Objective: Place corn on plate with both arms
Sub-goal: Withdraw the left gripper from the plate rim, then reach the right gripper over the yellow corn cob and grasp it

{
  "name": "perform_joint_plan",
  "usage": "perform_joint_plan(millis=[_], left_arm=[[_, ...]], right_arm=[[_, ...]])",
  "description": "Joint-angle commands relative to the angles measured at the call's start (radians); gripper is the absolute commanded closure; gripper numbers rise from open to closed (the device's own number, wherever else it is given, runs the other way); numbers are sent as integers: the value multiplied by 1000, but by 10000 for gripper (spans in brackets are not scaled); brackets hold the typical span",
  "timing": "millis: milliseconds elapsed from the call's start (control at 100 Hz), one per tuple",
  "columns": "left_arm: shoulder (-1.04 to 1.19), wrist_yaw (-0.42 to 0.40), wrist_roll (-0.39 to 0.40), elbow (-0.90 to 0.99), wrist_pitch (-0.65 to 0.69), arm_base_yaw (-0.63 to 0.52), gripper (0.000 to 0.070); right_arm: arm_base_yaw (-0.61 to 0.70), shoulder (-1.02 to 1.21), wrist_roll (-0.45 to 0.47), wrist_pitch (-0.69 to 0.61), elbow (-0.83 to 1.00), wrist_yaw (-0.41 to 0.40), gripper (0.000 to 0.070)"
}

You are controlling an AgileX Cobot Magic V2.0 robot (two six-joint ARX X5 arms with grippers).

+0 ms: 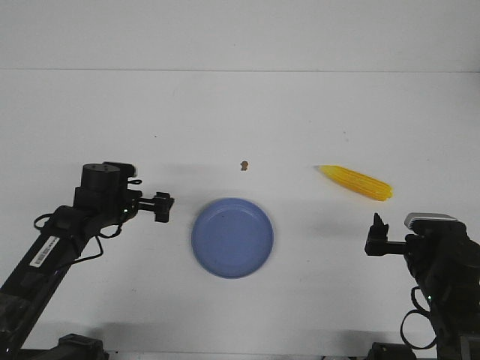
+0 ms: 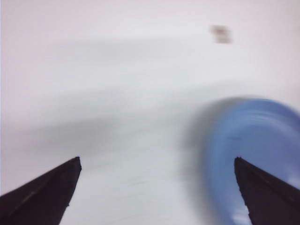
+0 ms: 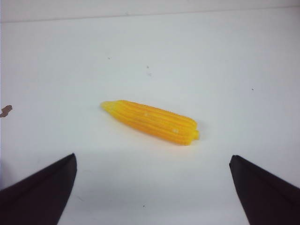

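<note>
The yellow corn (image 1: 355, 181) lies on the white table at the right, its pointed end toward the middle; it also shows in the right wrist view as corn (image 3: 151, 121). The blue plate (image 1: 232, 237) sits empty at the centre front, blurred in the left wrist view as plate (image 2: 255, 154). My right gripper (image 1: 377, 234) hovers in front of the corn, open and empty, gripper (image 3: 152, 161). My left gripper (image 1: 163, 207) points at the plate from its left, open and empty, gripper (image 2: 157, 161).
A tiny brown speck (image 1: 244, 165) lies behind the plate, also seen as speck (image 3: 5, 110) and blurred speck (image 2: 220, 33). The table's back edge (image 1: 240, 70) runs across the far side.
</note>
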Motion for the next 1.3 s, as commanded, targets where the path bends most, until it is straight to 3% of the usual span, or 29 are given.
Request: perform_joint_plan(millis=[0, 250, 470, 580, 880, 1290], left_arm=[[-30, -75, 67, 7, -16, 23, 17], [-85, -121, 104, 7, -62, 75, 17], [-85, -121, 106, 7, -54, 75, 17], [-85, -121, 106, 7, -52, 75, 18], [-85, -121, 106, 7, -53, 75, 18], [-85, -121, 106, 7, -53, 75, 19]], right_arm=[[0, 26, -30, 23, 21, -3, 0], [0, 201, -111, 113, 48, -44, 0], [-1, 491, -359, 117, 200, -156, 0], [0, 636, -420, 111, 286, -184, 0], [-2, 948, -481, 84, 428, -217, 0], [-3, 1090, -515, 137, 439, -208, 0]])
